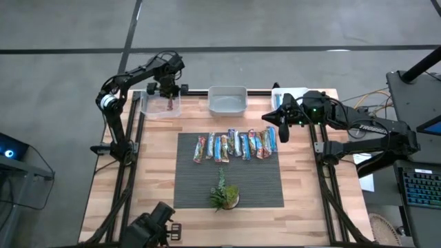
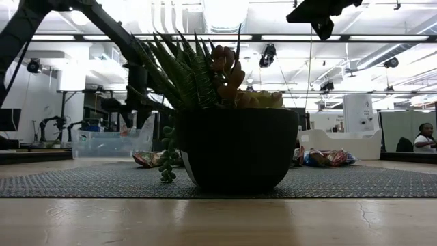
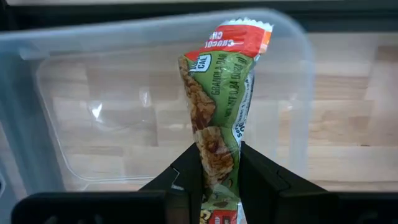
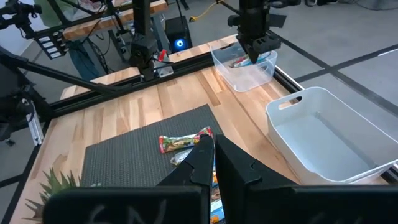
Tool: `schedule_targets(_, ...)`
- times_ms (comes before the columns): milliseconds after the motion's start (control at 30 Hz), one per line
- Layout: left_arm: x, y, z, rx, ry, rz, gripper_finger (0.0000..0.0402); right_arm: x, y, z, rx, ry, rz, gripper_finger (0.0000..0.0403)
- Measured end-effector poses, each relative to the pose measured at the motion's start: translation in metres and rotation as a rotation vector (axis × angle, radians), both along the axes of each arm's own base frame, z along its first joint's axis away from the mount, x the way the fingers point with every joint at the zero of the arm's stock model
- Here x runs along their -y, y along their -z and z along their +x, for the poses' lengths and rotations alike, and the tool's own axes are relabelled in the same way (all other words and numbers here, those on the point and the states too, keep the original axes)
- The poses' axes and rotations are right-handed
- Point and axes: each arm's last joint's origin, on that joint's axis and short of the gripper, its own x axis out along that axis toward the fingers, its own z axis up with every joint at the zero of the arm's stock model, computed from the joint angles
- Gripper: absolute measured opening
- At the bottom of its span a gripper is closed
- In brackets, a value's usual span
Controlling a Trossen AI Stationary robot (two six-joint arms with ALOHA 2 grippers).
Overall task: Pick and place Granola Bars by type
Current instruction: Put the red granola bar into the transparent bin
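Observation:
My left gripper points down over a clear bin at the table's far left, shut on a granola bar in a green and red wrapper. A row of several granola bars lies flat on a dark mat. My right gripper hovers shut and holding nothing above the right end of that row, its fingers closed over the mat's edge. My left gripper pinches the granola bar between its two fingers near the bar's upper end, the fingers lying across the wrapper's flat faces. It comes from above, pointing down. The bar hangs upright below the fingers, its red crimped end lowest, over the clear bin's floor.
A white bin stands at the far middle, next to the clear bin. A small potted plant sits on the mat's near part and fills the low view. Black frame rails run along both table sides. Bare wood lies around the mat.

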Motion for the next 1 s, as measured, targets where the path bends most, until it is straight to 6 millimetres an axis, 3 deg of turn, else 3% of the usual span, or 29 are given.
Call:
schedule_targets(233, 0.006, 0.019, -0.003, -0.012, -0.025, -0.024, 0.0067, 0.000, 0.000, 0.000, 0.000, 0.002, 0.001, 0.0008)
schedule_targets(1000, -0.002, 0.011, 0.003, 0.049, -0.024, 0.053, 0.0067, 0.000, 0.000, 0.000, 0.000, 0.006, 0.001, 0.0008)
